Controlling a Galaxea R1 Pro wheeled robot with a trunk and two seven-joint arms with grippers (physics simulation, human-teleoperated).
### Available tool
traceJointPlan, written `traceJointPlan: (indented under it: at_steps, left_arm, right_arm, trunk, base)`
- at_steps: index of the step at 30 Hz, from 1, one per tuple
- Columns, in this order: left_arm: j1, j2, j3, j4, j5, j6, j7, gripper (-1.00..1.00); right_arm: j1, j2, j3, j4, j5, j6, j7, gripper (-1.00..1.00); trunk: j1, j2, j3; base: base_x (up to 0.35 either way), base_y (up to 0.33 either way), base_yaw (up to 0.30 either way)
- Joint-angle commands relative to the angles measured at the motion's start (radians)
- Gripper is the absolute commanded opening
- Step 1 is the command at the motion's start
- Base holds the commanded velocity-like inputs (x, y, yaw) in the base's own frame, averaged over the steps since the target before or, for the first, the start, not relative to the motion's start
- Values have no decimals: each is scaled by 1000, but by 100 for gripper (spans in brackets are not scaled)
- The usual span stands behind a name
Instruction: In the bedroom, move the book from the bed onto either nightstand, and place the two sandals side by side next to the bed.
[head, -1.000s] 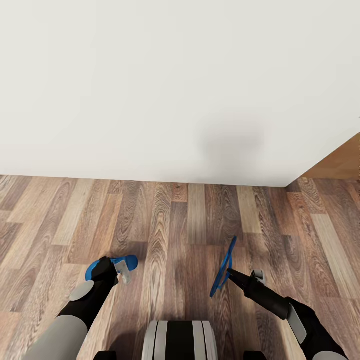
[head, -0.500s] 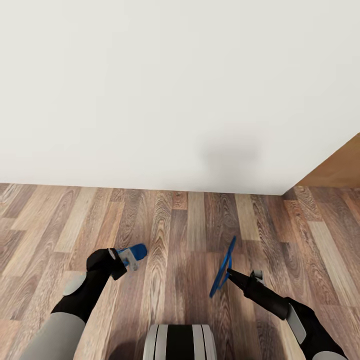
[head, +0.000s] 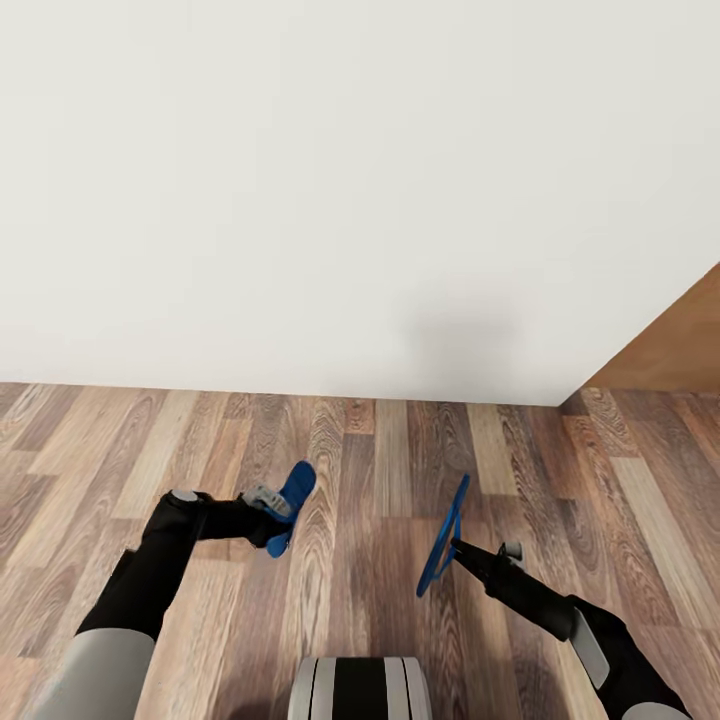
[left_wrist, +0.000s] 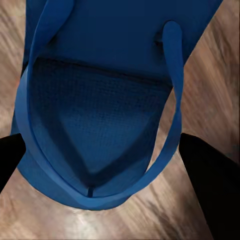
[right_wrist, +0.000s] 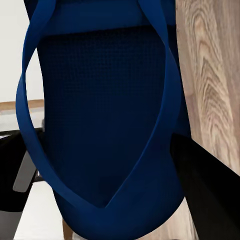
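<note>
Well, both sandals were airborne: the left hand (head: 272, 503) clamped on one sandal (head: 291, 506) at seven o'clock, the right hand (head: 462, 550) pinching the other sandal (head: 446, 534) at five. Light, floppy things, likely best gripped by the sole's edge.

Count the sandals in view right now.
2. One sandal is gripped in the left claw; the other sandal is held on edge in the right claw, both above the floor.

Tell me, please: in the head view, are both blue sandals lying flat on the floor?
No. Each gripper holds one above the wooden floor: the left sandal and the right sandal, which stands on edge.
</note>
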Motion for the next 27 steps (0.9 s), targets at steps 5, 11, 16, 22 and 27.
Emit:
traceJointPlan:
  at_steps: [5, 11, 16, 22, 27]
  left_arm:
    - [9, 29, 54, 75, 232, -47, -44, -100]
    - [44, 47, 105, 265, 424, -185, -91, -100]
    - [55, 47, 129, 332, 473, -253, -95, -100]
    - [75, 63, 232, 398, 479, -281, -91, -100]
    - [77, 70, 317, 390, 478, -318, -98, -100]
  right_arm:
    - [0, 0, -2, 10, 3, -8, 0, -100]
    - [0, -8, -3, 57, 4, -120, -2, -100]
    - [1, -10, -4, 92, 4, -135, -3, -100]
    - [2, -10, -3, 104, 5, -137, -4, -100]
    - [1, -10, -2, 105, 6, -137, -4, -100]
  trunk:
    - [-2, 1, 19]
    - [-5, 2, 42]
    - [-7, 4, 61]
    - [-10, 5, 85]
    - [-12, 6, 104]
  base:
    - [0, 0, 0]
    - [0, 0, 0]
    - [0, 0, 0]
    - [0, 0, 0]
    - [0, 0, 0]
